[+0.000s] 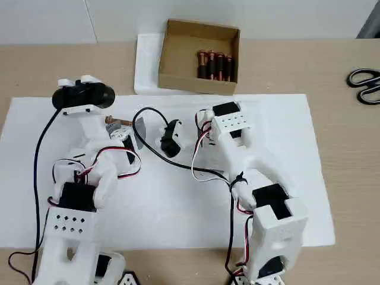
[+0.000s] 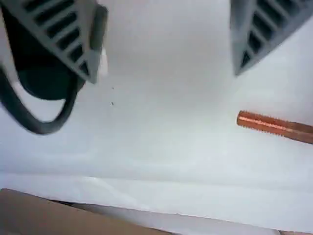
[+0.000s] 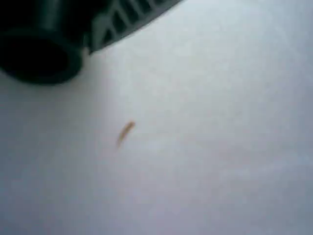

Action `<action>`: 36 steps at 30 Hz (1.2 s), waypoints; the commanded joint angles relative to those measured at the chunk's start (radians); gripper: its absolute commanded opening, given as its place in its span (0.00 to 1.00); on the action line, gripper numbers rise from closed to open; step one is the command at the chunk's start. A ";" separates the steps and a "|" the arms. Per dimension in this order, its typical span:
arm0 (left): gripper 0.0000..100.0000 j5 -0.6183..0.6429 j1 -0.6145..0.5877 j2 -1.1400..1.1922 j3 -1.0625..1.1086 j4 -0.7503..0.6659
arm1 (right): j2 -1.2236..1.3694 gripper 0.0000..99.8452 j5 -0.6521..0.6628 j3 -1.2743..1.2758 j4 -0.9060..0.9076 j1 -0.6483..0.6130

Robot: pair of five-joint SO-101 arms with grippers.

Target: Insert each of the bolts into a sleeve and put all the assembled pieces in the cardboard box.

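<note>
Cardboard box sits at the middle of the counter's far edge. Four assembled pieces, copper bolts in dark sleeves, lie side by side against its right-hand wall. A large white sheet covers the middle of the counter, reaching from just in front of the box to just short of the near edge. Scissors lie on bare wood by the right edge, well apart from everything else.

One loose copper bolt rests flat on the sheet toward the far left part of the counter, its threaded end showing in the left wrist view. The left end effector hangs low over the sheet just beside this bolt. Its two grey ribbed fingers are spread wide with only white paper between them, and the bolt lies off to the side of one finger, not touched.

The right end effector is over the middle of the sheet, close to the left one, with a black cable looping between them. Whether it is wide or narrow cannot be told. The right wrist view has a dark round shape at its border, too blurred to name, and a small orange streak on the paper.
</note>
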 commanded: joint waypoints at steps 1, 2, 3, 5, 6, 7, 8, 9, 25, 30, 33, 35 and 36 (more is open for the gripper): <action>0.17 -0.006 -0.005 -0.028 -0.012 0.003 | 0.001 0.05 0.002 0.006 -0.013 0.005; 0.17 -0.006 -0.005 -0.028 -0.012 0.003 | -0.008 0.04 0.002 0.006 -0.013 0.005; 0.17 -0.006 -0.003 -0.028 -0.010 0.002 | -0.022 0.03 0.000 0.005 -0.013 0.005; 0.17 -0.006 0.000 -0.028 -0.010 0.000 | -0.053 0.01 -0.021 -0.008 -0.007 0.005; 0.17 -0.006 0.000 -0.028 -0.010 0.000 | -0.068 0.01 -0.043 -0.017 -0.005 0.004; 0.17 -0.006 0.000 -0.028 -0.010 0.000 | -0.084 0.01 -0.063 -0.026 -0.004 0.004; 0.17 -0.006 0.000 -0.028 -0.010 0.000 | -0.099 0.01 -0.083 -0.034 -0.004 0.004; 0.17 -0.006 0.000 -0.028 -0.010 0.000 | -0.116 0.01 -0.097 -0.040 -0.004 0.004; 0.11 0.098 -0.006 -0.023 -0.031 -0.112 | -0.430 0.01 -0.388 -0.038 0.102 -0.018; 0.03 0.115 -0.006 -0.018 0.012 -0.267 | -0.470 0.01 -0.436 -0.034 0.165 -0.013; 0.05 0.115 -0.008 0.020 0.059 -0.397 | -0.490 0.01 -0.468 -0.034 0.183 -0.015; 0.06 0.115 -0.008 0.084 0.058 -0.454 | -0.499 0.01 -0.500 -0.031 0.185 -0.018; 0.07 0.115 -0.008 0.124 0.047 -0.473 | -0.501 0.01 -0.512 -0.029 0.188 -0.018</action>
